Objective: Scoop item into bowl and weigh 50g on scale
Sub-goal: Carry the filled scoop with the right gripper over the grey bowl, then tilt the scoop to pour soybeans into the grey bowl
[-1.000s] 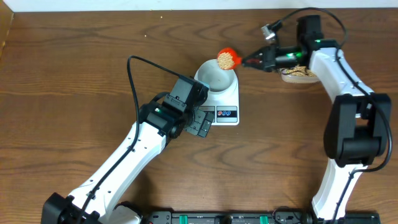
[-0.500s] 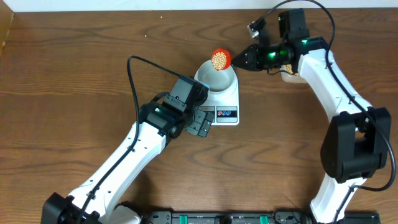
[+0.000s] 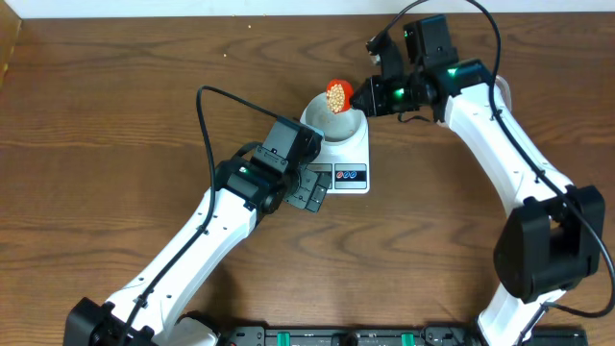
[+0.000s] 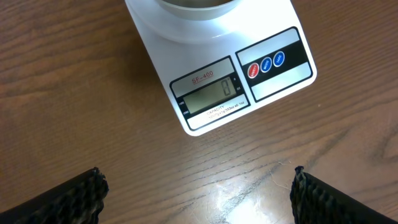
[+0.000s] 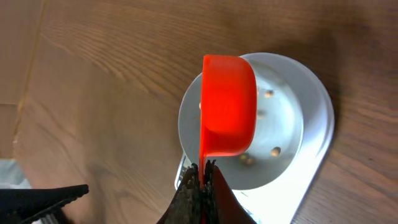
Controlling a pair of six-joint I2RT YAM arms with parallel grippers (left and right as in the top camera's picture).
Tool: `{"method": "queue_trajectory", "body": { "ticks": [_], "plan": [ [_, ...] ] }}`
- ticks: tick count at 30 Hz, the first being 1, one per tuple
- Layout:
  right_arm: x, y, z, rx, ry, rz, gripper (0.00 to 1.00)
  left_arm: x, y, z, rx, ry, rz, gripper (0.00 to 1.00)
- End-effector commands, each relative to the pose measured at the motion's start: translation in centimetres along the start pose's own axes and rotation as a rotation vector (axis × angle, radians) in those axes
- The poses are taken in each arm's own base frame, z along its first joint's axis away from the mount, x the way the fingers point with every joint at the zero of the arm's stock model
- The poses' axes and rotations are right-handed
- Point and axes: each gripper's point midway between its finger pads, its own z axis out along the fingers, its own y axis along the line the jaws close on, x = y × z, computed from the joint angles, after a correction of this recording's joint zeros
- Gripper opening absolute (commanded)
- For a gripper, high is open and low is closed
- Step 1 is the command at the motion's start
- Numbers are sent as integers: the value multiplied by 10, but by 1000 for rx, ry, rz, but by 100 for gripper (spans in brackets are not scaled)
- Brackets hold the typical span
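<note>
The white bowl (image 3: 336,122) stands on the white scale (image 3: 352,157). My right gripper (image 3: 363,99) is shut on the handle of an orange scoop (image 3: 337,94) full of tan beans, tilted over the bowl's far rim. In the right wrist view the scoop (image 5: 228,104) covers part of the bowl (image 5: 286,137), and several beans (image 5: 275,150) lie or fall inside it. The scale's display (image 4: 210,98) reads 0 in the left wrist view. My left gripper (image 4: 196,196) is open and empty, well above the table just in front of the scale.
The scale's three round buttons (image 4: 265,63) face my left arm. My left arm (image 3: 221,216) stretches from the front left to the scale. The bean tub is hidden behind my right arm (image 3: 500,125).
My right gripper has moved the loaded scoop a little left over the bowl and tilted it. The left arm has not moved.
</note>
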Motion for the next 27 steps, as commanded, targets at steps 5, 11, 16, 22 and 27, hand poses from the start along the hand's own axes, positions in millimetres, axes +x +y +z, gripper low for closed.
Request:
{"method": "queue_trajectory", "body": {
  "ticks": [5, 11, 16, 22, 27],
  "plan": [
    [-2, 8, -11, 36, -22, -56, 1, 4, 2, 4, -5, 17, -7, 96],
    [-1, 3, -11, 71, -18, -67, 1, 4, 2, 4, -5, 17, -7, 96],
    [-1, 2, -11, 71, -16, -66, 2, 4, 2, 4, -5, 17, -7, 96],
    [1, 2, -11, 73, -7, -101, 2, 4, 2, 4, -5, 17, -7, 96],
    [3, 1, -11, 78, -1, -112, 2, 4, 2, 4, -5, 17, -7, 96]
  ]
}}
